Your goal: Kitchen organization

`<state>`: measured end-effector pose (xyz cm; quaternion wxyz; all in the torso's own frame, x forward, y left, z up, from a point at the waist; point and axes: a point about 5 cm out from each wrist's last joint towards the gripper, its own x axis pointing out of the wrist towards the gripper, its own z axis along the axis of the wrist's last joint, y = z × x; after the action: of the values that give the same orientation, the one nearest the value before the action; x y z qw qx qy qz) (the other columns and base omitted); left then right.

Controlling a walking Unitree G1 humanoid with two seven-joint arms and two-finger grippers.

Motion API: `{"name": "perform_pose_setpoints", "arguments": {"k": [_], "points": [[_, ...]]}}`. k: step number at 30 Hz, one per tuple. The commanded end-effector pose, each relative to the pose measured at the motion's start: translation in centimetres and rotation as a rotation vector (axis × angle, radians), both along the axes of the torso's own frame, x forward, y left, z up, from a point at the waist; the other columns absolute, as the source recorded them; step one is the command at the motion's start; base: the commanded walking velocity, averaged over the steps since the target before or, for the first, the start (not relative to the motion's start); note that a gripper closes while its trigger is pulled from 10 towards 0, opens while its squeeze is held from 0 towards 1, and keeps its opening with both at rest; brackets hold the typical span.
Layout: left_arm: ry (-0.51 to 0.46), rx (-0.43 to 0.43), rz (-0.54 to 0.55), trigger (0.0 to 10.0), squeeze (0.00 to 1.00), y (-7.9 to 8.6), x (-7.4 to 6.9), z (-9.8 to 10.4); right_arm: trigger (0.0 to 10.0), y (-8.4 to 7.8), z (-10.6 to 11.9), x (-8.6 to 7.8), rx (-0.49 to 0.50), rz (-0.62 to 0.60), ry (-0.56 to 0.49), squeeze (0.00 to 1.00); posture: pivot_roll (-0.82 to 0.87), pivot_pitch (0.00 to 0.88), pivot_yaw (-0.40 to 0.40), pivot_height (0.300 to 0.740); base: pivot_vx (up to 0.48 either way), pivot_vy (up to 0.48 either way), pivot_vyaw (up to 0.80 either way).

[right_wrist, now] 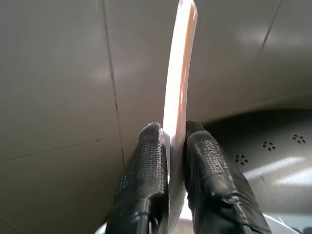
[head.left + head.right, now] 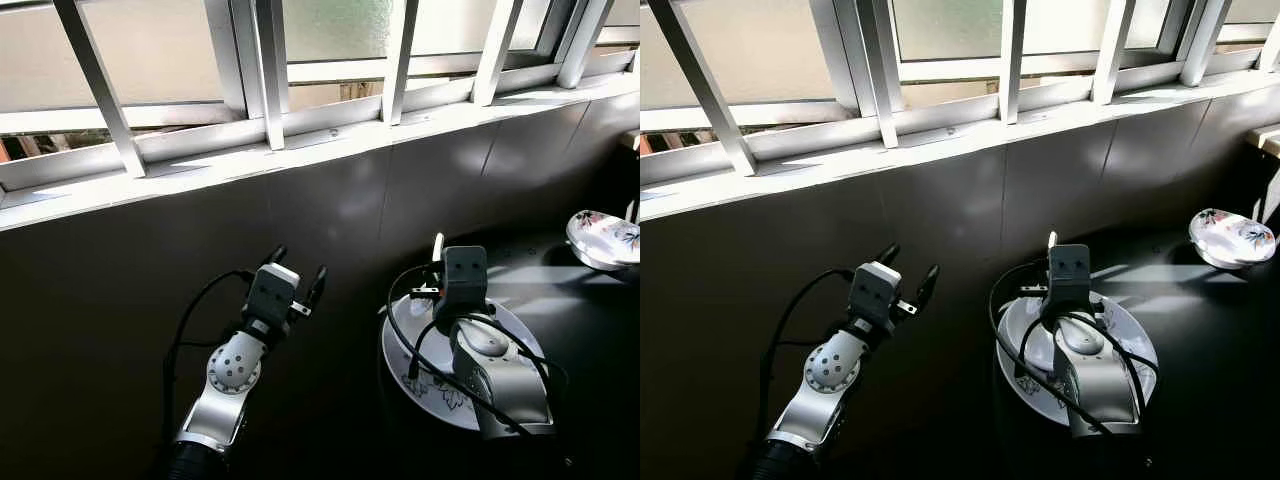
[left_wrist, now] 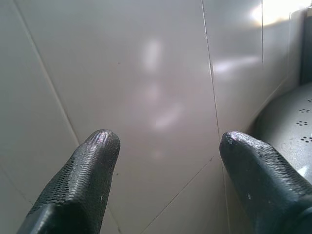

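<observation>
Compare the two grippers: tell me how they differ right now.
The left gripper is open and holds nothing; the right gripper is shut on a thin white handle. The left gripper hovers in front of the tiled wall, while the right gripper sits above a white patterned plate. Both have two black textured fingers and point toward the dark tiled wall.

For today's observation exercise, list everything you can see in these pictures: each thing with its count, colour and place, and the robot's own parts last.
Window: one, white frame, frosted panes, above the wall.
Wall: one, dark tiles, below the sill.
Counter: one, dark, at right.
Plate: one, white, patterned, on the counter under the right arm.
Dish: one, white with flowers, far right.
Spoon: one, white, held upright above the plate.
Left pincer: black, open, near the wall.
Right pincer: black, shut on the spoon.
</observation>
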<state>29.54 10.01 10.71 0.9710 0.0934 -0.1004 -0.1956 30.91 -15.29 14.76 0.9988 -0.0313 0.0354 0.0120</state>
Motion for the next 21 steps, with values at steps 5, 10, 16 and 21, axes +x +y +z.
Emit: {"name": "perform_pose_setpoints", "arguments": {"k": [5, 10, 16, 21], "points": [[-0.008, -0.012, 0.004, 10.0, 0.00, 0.2, 0.1, 0.2, 0.0, 1.0, 2.6, -0.2, -0.002, 0.076, -0.180, 0.00, 0.03, 0.000, 0.026, 0.740, 0.000, 0.000, 0.00], [-0.037, -0.035, -0.005, 10.0, 0.00, 0.2, -0.1, 0.7, 0.0, 1.7, 3.4, -0.6, 0.003, 0.139, -0.263, 0.00, 0.03, 0.000, 0.025, 0.740, 0.000, 0.000, 0.00], [-0.046, -0.046, -0.007, 10.0, 0.00, 0.3, -0.2, 0.8, 0.0, 2.3, 3.3, -0.9, 0.011, 0.189, -0.282, 0.00, 0.03, 0.000, 0.025, 0.740, 0.000, 0.000, 0.00], [-0.055, -0.050, -0.005, 10.0, 0.00, 0.5, -0.3, 0.9, 0.0, 2.4, 3.1, -1.0, 0.007, 0.208, -0.293, 0.00, 0.03, 0.000, 0.024, 0.740, 0.000, 0.052, 0.00]]}}
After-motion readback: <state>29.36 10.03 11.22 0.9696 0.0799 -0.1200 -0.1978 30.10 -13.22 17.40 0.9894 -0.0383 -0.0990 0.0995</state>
